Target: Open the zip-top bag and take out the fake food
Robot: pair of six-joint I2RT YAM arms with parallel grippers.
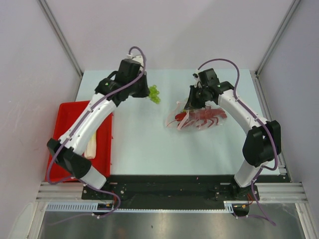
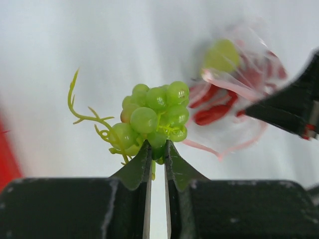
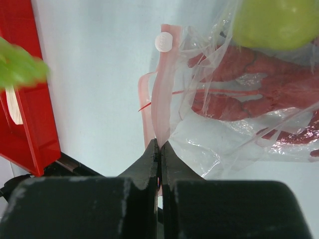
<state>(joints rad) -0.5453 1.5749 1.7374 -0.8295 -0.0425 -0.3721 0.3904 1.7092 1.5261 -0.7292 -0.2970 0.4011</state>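
My left gripper (image 2: pixel 157 147) is shut on the green grape bunch (image 2: pixel 154 117) and holds it above the table, left of the bag; the bunch also shows in the top view (image 1: pixel 154 93). My right gripper (image 3: pixel 160 144) is shut on the pink-red zip strip (image 3: pixel 163 99) of the clear zip-top bag (image 1: pixel 199 118), with a white slider (image 3: pixel 163 42) further along the strip. Inside the bag lie the red lobster (image 3: pixel 249 84) and the yellow-green pear (image 3: pixel 277 22). The pale stalk vegetable (image 1: pixel 92 146) lies in the red tray.
The red tray (image 1: pixel 64 133) sits at the table's left edge, under my left arm. Its corner shows in the right wrist view (image 3: pixel 25 99). Grey walls enclose the back and sides of the table.
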